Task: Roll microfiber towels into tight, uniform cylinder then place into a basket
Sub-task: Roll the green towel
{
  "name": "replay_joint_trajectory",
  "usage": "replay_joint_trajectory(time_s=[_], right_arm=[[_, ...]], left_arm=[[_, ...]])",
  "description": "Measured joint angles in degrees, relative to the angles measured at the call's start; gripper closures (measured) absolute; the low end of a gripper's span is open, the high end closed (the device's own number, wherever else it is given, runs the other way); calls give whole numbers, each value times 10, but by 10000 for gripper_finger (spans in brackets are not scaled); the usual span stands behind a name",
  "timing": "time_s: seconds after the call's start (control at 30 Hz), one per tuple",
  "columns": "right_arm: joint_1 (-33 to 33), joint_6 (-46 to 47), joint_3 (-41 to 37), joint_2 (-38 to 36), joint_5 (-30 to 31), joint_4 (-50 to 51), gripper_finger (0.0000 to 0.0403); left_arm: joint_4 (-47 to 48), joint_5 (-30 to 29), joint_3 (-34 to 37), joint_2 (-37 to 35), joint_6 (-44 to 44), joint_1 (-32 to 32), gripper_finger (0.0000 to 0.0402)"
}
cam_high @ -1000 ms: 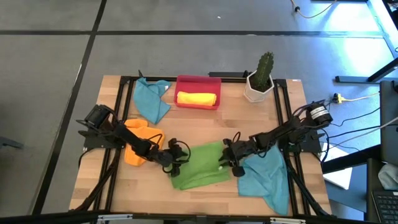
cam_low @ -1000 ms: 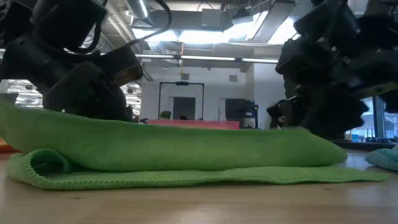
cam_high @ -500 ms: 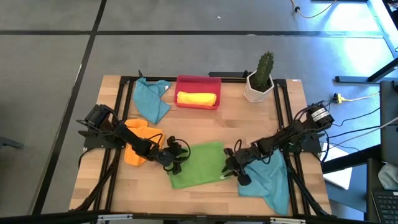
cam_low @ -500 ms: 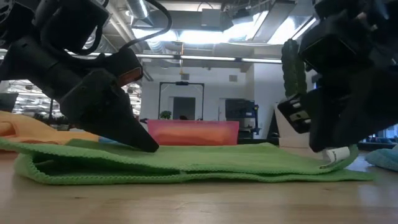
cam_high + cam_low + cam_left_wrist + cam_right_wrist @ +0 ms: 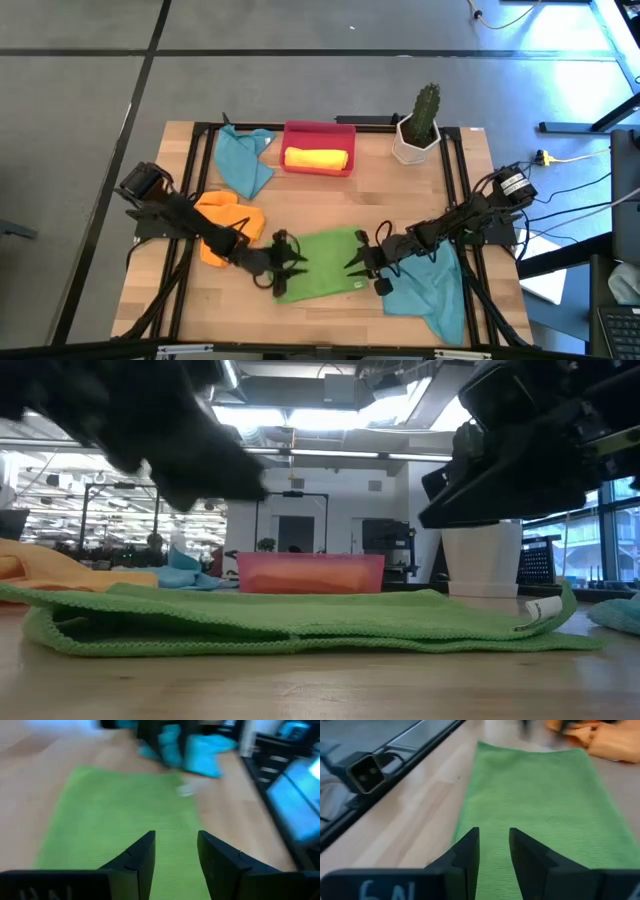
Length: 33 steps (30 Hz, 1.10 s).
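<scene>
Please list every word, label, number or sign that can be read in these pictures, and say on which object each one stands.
No text can be read with certainty.
White marks on the right gripper's dark body, right wrist view: cut off at the picture's edge, unreadable.
Faint marks on the left gripper's body, left wrist view: too blurred.
White tag on the green towel, low view: nothing legible.
Red basket and white cactus pot: no label visible.

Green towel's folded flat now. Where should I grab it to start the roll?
Take the green towel at its short end nearest the left gripper, coming in low from that side. It lies flat in folded layers, so pinch all layers at the edge and roll toward the right gripper.
</scene>
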<state>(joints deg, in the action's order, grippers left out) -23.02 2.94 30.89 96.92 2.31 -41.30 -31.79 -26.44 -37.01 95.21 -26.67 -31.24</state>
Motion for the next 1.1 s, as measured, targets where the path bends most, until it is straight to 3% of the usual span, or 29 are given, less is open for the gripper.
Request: replay_joint_trajectory(time_s=[0.33, 0.53, 0.77, 1.1], right_arm=[[27, 14, 29, 24, 1, 12, 295], [36, -2, 126, 88, -4, 138, 295], [50, -11, 200, 141, -5, 203, 295], [68, 3, 204, 155, -9, 220, 295]], left_arm=[[112, -2, -156, 96, -18, -93, 264], [226, 12, -232, 147, -72, -112, 264], [331, 0, -258, 167, -172, -111, 264], [481, -19, -259, 165, -329, -111, 264]])
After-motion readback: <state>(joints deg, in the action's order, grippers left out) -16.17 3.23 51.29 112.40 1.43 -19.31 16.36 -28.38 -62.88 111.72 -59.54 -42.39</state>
